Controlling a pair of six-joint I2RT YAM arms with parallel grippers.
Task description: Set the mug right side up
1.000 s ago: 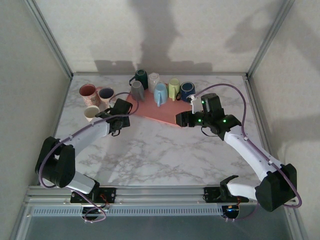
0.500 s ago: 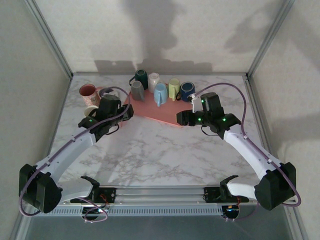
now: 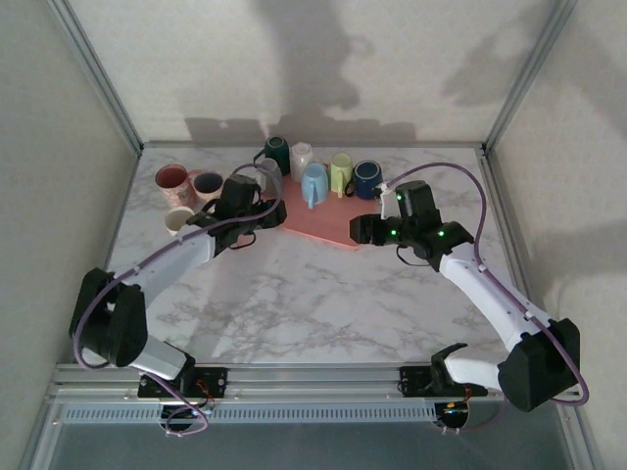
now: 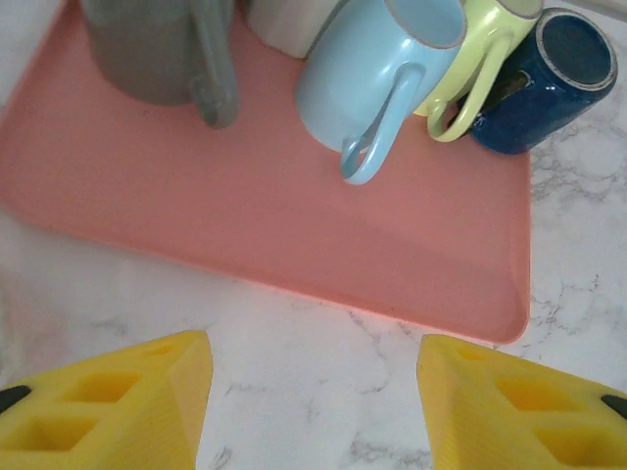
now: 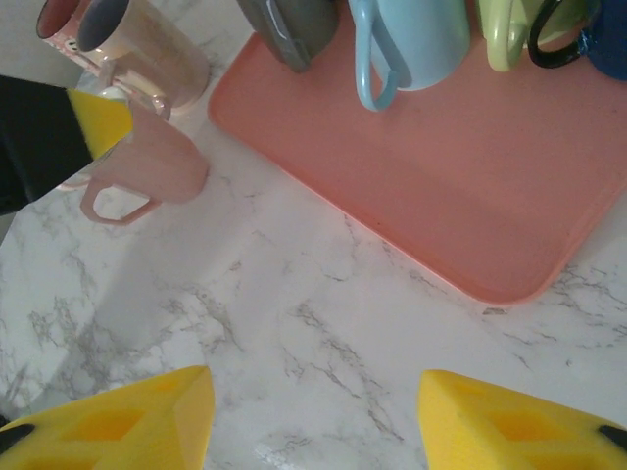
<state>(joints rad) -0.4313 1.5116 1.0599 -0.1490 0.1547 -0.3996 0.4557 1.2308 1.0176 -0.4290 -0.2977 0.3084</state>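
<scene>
Jaws wide and empty on left gripper (image 4: 312, 392) and right gripper (image 5: 313, 401), both at the tray's (image 4: 294, 225) near side. Six mugs (image 3: 314, 182) cluster at its far edge; three left mugs (image 3: 172, 178) stand apart, all caught in the right wrist view.

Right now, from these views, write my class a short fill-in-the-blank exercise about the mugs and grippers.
The light blue mug sits on the pink ___.
At the row's right end, beside the yellow-green mug, is a dark ___ mug.
The left gripper and right gripper both stand ___, holding nothing.
Missing words: tray, blue, open.
</scene>
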